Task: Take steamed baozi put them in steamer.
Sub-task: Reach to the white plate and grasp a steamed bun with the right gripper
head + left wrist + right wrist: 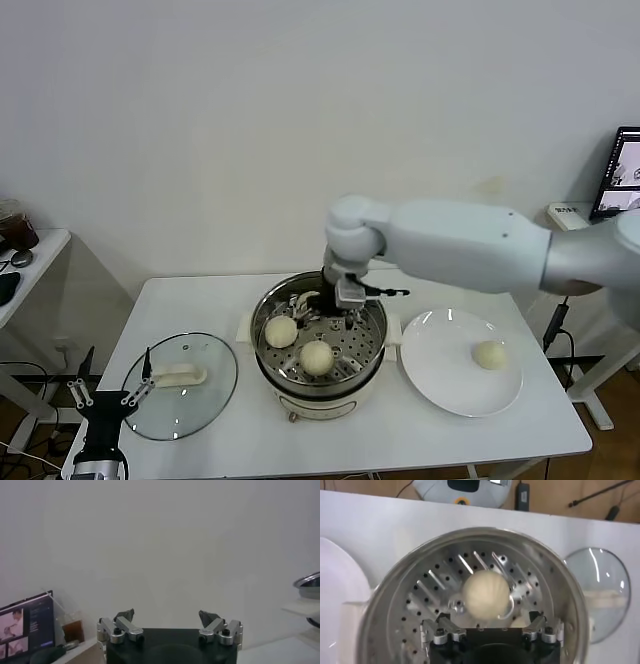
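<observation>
1. Hovering over the back half of the steamer (320,345), the right gripper (335,312) is pointing down into the pot with its jaws standing wide and nothing between them.
2. Lying on the perforated tray just in front of that gripper's fingertips, one steamed baozi (485,594) is showing in the right wrist view, close to the fingers; whether it is touching them cannot be told.
3. Sitting on the tray in the head view are three buns: one (281,331) just to the left of the gripper and slightly nearer the robot, another (317,357) nearer the robot still, toward the front rim, and a third at the back left, partly hidden by the gripper.
4. Showing pale at the edge of the wrist view, right beside the gripper's fingers, is a second rounded shape (519,622); it is mostly hidden and cannot be identified for sure.
5. Resting on the white plate (440,385), well to the right of the gripper, is a single baozi (489,355), apart from the steamer.
6. Lying flat on the white table (240,445), well to the left of the gripper, is the round glass lid (190,400) with its white handle facing up.
7. Held well above table height at the table's front-left corner, far from the steamer, the left gripper (105,397) is standing with its fingers (125,616) spread wide and gripping nothing.
</observation>
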Robot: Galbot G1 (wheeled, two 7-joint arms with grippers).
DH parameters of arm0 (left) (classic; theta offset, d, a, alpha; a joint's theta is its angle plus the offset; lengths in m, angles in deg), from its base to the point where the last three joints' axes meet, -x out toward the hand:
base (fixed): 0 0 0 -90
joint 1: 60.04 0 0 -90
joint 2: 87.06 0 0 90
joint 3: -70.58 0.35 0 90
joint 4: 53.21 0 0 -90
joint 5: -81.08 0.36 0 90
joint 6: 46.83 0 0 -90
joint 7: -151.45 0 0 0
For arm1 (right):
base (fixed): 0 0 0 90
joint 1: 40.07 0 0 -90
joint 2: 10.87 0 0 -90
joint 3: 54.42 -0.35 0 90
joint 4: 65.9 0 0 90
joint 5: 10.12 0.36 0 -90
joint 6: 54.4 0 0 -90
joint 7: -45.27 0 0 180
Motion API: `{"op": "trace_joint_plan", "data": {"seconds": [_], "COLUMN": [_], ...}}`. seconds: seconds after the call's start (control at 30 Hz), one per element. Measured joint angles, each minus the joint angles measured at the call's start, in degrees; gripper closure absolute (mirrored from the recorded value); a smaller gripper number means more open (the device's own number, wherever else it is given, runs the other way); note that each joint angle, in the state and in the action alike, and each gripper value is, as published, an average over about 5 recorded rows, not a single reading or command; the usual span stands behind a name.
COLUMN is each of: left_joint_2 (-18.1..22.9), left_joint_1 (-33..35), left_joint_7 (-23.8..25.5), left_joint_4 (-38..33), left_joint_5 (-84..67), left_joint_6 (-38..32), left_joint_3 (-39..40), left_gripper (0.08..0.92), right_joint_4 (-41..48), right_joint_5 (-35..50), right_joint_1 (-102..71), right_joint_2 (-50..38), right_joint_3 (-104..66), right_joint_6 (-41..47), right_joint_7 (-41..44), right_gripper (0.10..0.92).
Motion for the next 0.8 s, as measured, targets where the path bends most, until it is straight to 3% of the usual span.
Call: {"op": "trace_joint_plan", "data": {"seconds": [0.47, 0.8], "left_joint_2": [-1.0, -1.5], "left_joint_1": [-0.9, -1.2], "left_joint_7": [0.2, 0.6], "left_joint_4": [-0.2, 0.4], "left_joint_5": [0.2, 0.5], "left_joint_6": [0.0, 0.3], "left_joint_3": [1.4, 2.4], "left_gripper": [0.177, 0.177], "right_joint_4": [-4.9, -2.9], "right_joint_5": [5.6, -0.1], "right_joint_1": [-1.0, -14.6], "right_joint_2": [-20.0, -31.7], "right_joint_3": [-3.6, -14.6], "right_joint_6": [29.6, 39.0], "right_joint_7": [0.5, 2.3], "right_gripper": [0.203, 0.203]}}
